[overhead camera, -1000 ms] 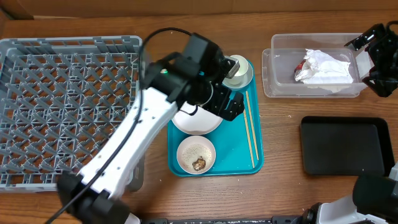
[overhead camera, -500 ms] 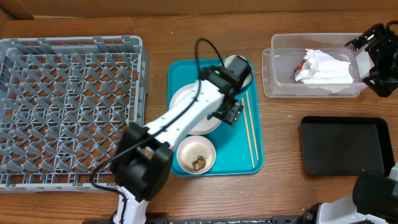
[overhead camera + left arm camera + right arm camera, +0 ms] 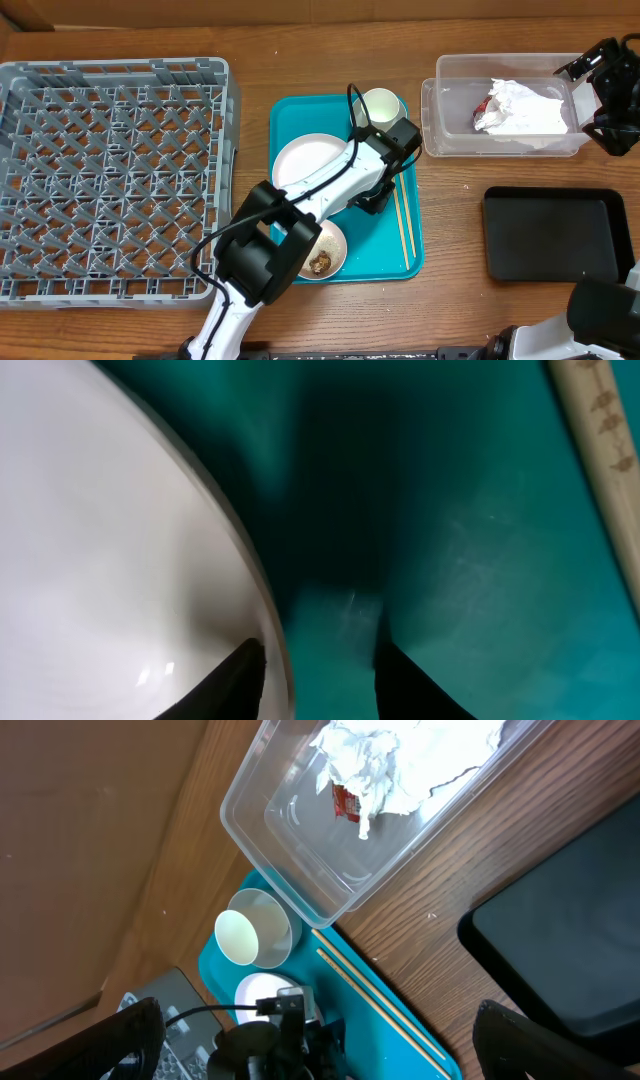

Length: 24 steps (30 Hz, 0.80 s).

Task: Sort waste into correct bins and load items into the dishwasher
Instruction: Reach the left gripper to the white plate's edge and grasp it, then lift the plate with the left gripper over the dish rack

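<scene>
Left gripper (image 3: 315,670): the fingers are found partly open, with a clear gap between them and nothing clamped. They are set astride the rim of the pale round plate (image 3: 110,540). One finger (image 3: 245,678) lies over the plate's edge, and the other finger (image 3: 392,678) is over the bare teal tray (image 3: 470,560), apart from the rim. It cannot be told whether the plate-side finger touches the plate. One wooden chopstick (image 3: 600,420) is seen beyond the tray-side finger, well apart from it.

From overhead, the left gripper (image 3: 372,197) is low over the teal tray (image 3: 385,250). The plate (image 3: 295,160) is on one side of the fingers and the two chopsticks (image 3: 403,215) are near on the other. The white cup (image 3: 380,105) stands past the fingers at the tray's far end. The small bowl (image 3: 332,245), with rice and a brown scrap (image 3: 320,263) in it, sits behind them and is partly covered by the arm. The grey dish rack (image 3: 110,170) is well apart, beyond the plate.

Right gripper (image 3: 318,1015): the fingers are spread wide and nothing is held. Ahead of the fingers lies the clear tub (image 3: 300,830), in which the crumpled napkin (image 3: 390,750) and the red wrapper (image 3: 345,800) are seen. The black tray (image 3: 580,950) is recorded beside one finger.
</scene>
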Each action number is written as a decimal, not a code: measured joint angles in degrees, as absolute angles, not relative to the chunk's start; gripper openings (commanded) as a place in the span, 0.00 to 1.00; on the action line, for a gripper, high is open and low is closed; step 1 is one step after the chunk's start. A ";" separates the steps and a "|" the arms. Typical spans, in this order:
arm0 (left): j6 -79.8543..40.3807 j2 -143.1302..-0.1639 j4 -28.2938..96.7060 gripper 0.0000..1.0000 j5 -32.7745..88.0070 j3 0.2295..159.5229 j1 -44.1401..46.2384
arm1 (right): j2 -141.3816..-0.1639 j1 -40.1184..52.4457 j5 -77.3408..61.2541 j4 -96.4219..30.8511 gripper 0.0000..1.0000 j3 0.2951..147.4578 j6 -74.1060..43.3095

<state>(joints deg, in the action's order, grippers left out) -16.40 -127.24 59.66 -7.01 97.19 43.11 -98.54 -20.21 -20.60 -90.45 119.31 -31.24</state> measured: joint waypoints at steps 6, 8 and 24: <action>-16.78 -127.26 59.75 0.04 -7.44 97.21 43.09 | -98.54 -20.21 -20.60 -90.48 1.00 119.31 -31.24; -16.47 -127.26 60.12 0.04 -8.19 97.62 43.11 | -98.54 -20.21 -20.62 -90.43 1.00 119.31 -31.22; -16.56 -127.52 79.83 0.04 -8.62 118.74 42.85 | -98.54 -20.21 -20.60 -90.41 1.00 119.31 -31.20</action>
